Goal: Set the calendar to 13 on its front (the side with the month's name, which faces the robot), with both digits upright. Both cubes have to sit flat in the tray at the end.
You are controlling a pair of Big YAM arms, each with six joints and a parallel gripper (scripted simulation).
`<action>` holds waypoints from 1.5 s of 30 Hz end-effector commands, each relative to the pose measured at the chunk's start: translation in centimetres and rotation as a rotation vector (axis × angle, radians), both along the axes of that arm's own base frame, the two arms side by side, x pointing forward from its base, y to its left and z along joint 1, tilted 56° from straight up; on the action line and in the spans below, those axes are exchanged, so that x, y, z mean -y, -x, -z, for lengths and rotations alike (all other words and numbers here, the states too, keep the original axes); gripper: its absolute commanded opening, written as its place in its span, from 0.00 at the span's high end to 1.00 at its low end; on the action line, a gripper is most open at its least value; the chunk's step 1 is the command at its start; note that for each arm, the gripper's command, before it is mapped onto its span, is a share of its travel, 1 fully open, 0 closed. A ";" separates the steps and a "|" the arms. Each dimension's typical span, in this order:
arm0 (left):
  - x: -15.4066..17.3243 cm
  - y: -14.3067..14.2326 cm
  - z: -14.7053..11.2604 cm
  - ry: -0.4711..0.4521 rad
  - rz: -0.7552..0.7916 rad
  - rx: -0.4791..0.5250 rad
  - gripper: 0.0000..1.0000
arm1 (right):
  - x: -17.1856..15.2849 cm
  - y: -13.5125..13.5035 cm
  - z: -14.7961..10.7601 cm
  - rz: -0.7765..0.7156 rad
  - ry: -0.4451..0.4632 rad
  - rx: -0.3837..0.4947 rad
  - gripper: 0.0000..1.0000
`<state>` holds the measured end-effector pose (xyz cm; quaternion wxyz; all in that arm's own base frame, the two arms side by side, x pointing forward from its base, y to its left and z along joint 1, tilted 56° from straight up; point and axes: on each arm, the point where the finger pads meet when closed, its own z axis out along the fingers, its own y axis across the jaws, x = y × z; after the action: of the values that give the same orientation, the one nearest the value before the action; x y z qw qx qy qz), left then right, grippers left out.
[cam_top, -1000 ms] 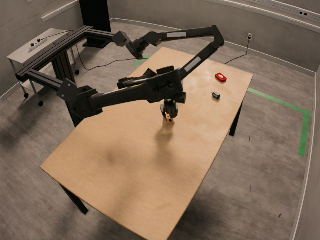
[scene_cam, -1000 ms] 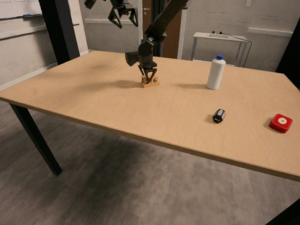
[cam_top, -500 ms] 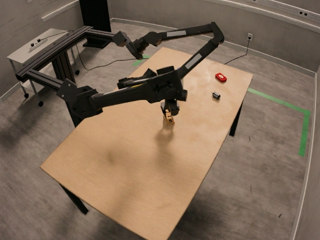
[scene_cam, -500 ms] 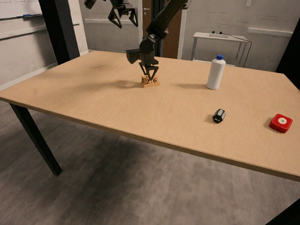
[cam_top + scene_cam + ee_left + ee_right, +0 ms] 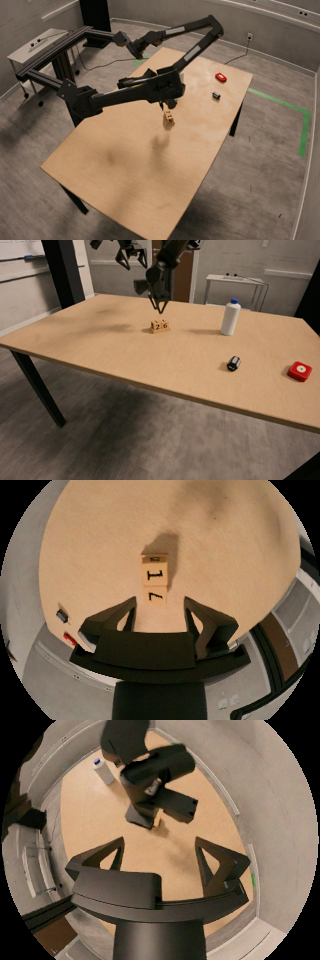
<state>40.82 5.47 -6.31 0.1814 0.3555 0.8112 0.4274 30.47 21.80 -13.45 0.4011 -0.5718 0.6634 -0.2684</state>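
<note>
The small wooden number cubes [image 5: 169,116] [image 5: 160,325] [image 5: 155,575] sit in their wooden tray [image 5: 160,330] on the table [image 5: 129,144] [image 5: 116,343] [image 5: 100,540] [image 5: 180,865]; both arms' fingers are parted, holding nothing. Light and rigid, they probably suit a level grip across opposite faces.

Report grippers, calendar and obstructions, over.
Left gripper open above calendar. Right gripper open, empty. Both cubes in tray, back reading 26. Nothing blocking calendar.

Two black arms over wooden table [image 5: 139,165], numbered cubes [image 5: 169,117], red case [image 5: 221,77]
</note>
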 end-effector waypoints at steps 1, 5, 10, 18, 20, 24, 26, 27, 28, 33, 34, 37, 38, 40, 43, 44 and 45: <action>1.7 0.7 -1.7 0.025 -0.002 0.024 0.36 | -0.2 0.2 -0.1 0.002 -0.013 -0.001 0.00; 0.5 -0.5 -1.5 0.023 -0.027 0.035 0.36 | -0.2 0.2 -0.1 0.002 -0.013 -0.001 0.00; 0.3 0.1 -0.7 0.018 -0.028 0.012 0.36 | -0.2 0.2 -0.1 0.002 -0.013 -0.001 0.00; -1.2 0.4 0.4 0.012 0.159 -0.073 0.00 | -0.2 0.2 -0.1 0.002 -0.013 -0.001 0.00; -2.0 0.4 0.7 0.036 0.244 -0.076 0.00 | -0.2 0.2 -0.1 0.002 -0.013 -0.001 0.00; -2.2 0.4 0.9 0.066 0.330 -0.065 0.00 | -0.2 0.2 -0.1 0.002 -0.013 -0.001 0.00; -2.1 0.5 0.9 0.093 0.408 -0.045 0.00 | -0.2 0.2 -0.1 0.002 -0.013 -0.001 0.00; -2.1 0.5 0.8 0.104 0.443 -0.034 0.00 | -0.2 0.2 -0.1 0.002 -0.013 -0.001 0.00; -2.1 0.6 0.7 0.115 0.483 -0.019 0.00 | -0.2 0.2 -0.1 0.002 -0.013 -0.001 0.00; -1.8 1.0 0.0 0.148 0.605 0.040 0.00 | -0.2 0.2 -0.1 0.002 -0.013 -0.001 0.00; -1.8 1.1 -0.1 0.154 0.618 0.048 0.00 | -0.2 0.2 -0.1 0.002 -0.013 -0.001 0.00; -1.6 1.2 -0.2 0.183 0.628 0.068 0.00 | -0.2 0.2 -0.1 0.002 -0.013 -0.001 0.00; -1.6 1.2 -0.2 0.186 0.627 0.069 0.00 | -0.2 0.2 -0.1 0.002 -0.013 -0.001 0.00; -1.6 1.2 -0.2 0.186 0.627 0.069 0.00 | -0.2 0.2 -0.1 0.002 -0.013 -0.001 0.00; -1.0 1.1 -0.2 0.185 0.641 0.067 0.00 | -0.2 0.2 -0.1 0.002 -0.013 -0.001 0.00; -1.0 1.1 -0.2 0.185 0.641 0.067 0.00 | -0.2 0.2 -0.1 0.002 -0.013 -0.001 0.00; -1.0 1.1 -0.2 0.185 0.641 0.067 0.00 | -0.2 0.2 -0.1 0.002 -0.013 -0.001 0.00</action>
<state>41.60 7.29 -4.82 0.3757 0.5500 0.6836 0.2983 30.47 21.80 -13.45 0.4011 -0.5718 0.6634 -0.2684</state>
